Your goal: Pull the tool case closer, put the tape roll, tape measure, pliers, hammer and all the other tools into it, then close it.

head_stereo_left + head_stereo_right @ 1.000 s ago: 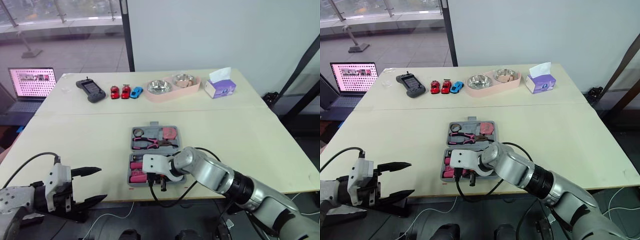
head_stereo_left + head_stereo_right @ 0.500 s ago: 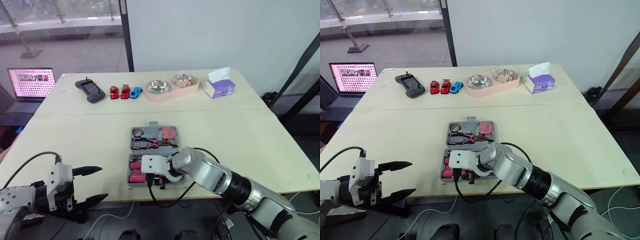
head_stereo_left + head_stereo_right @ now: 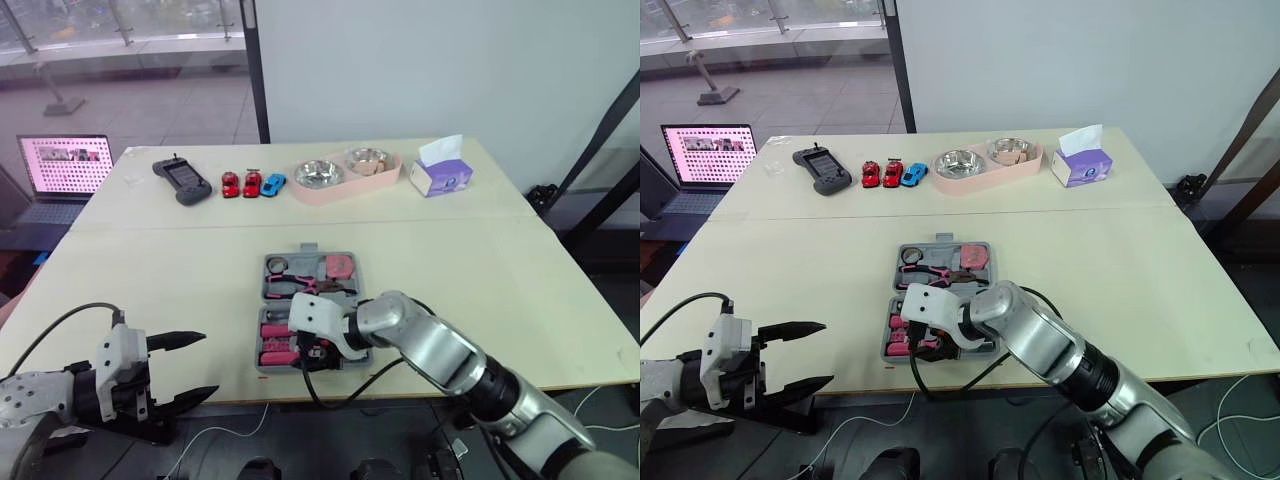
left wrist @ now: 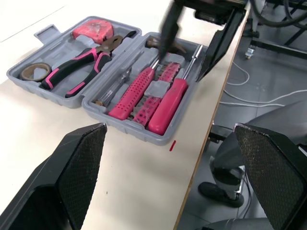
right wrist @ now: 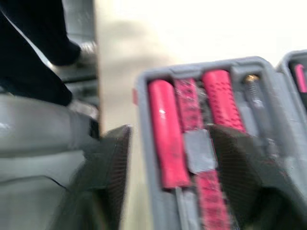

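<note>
left eye view: tool case (image 3: 264, 276) open on surface (image 3: 180, 270) near front edge, pliers (image 3: 288, 289) in far half. right gripper (image 5: 168, 132) fingers spread over near half. left gripper (image 3: 205, 365) fingers wide, off surface edge.

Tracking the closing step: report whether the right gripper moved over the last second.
Yes. Against the tool case, which stayed put, the right gripper has edged slightly away from the robot, farther over the case's near half.

Silver right arm (image 3: 445, 352), black cables (image 3: 85, 307), black-fingered left claw (image 3: 207, 365).
</note>
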